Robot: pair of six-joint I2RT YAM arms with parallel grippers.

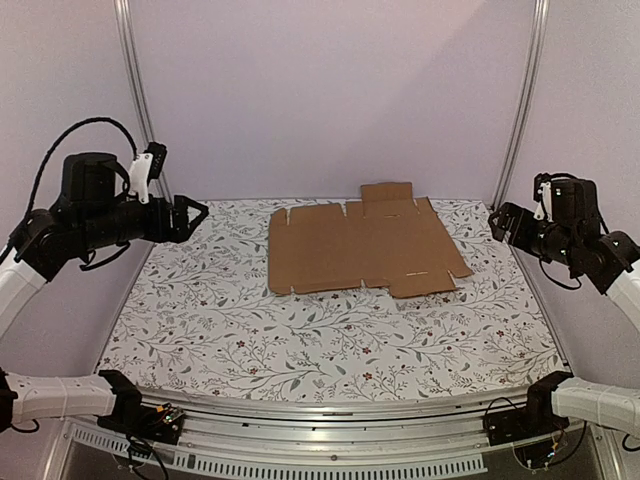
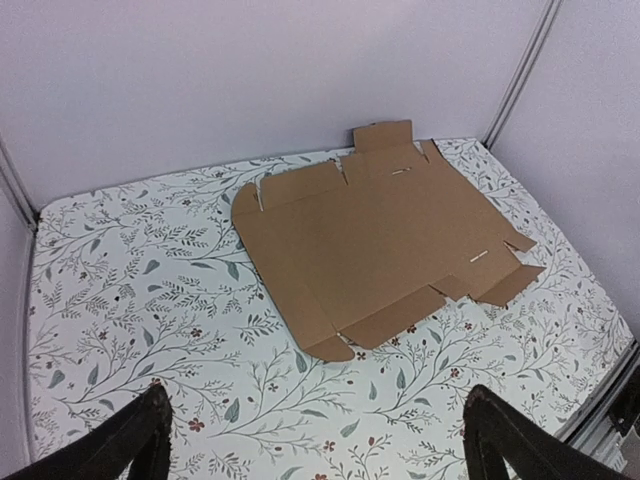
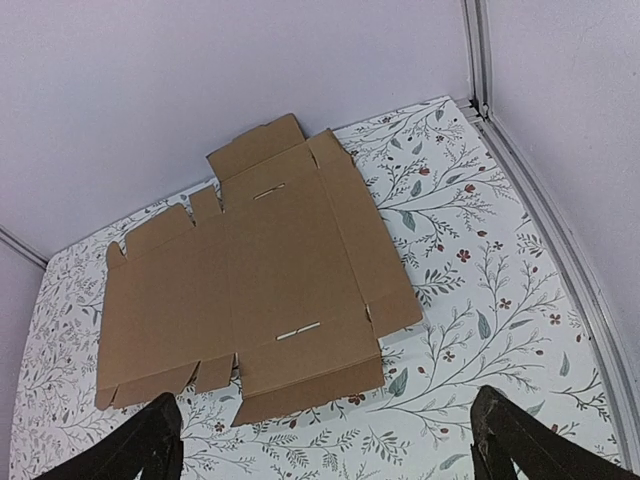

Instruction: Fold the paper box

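Note:
The paper box (image 1: 362,247) is a plain brown cardboard sheet with flaps, tabs and slots, lying flat and unfolded on the far half of the table. It also shows whole in the left wrist view (image 2: 375,240) and in the right wrist view (image 3: 245,285). My left gripper (image 1: 196,214) hovers open at the left edge of the table, well clear of the sheet, its fingertips (image 2: 135,440) spread wide. My right gripper (image 1: 497,222) hangs open at the right edge, with nothing between its fingertips (image 3: 510,440).
A floral-patterned cloth (image 1: 300,335) covers the table. Lilac walls and metal frame posts (image 1: 522,100) close in the back and sides. An aluminium rail (image 1: 330,415) runs along the near edge between the arm bases.

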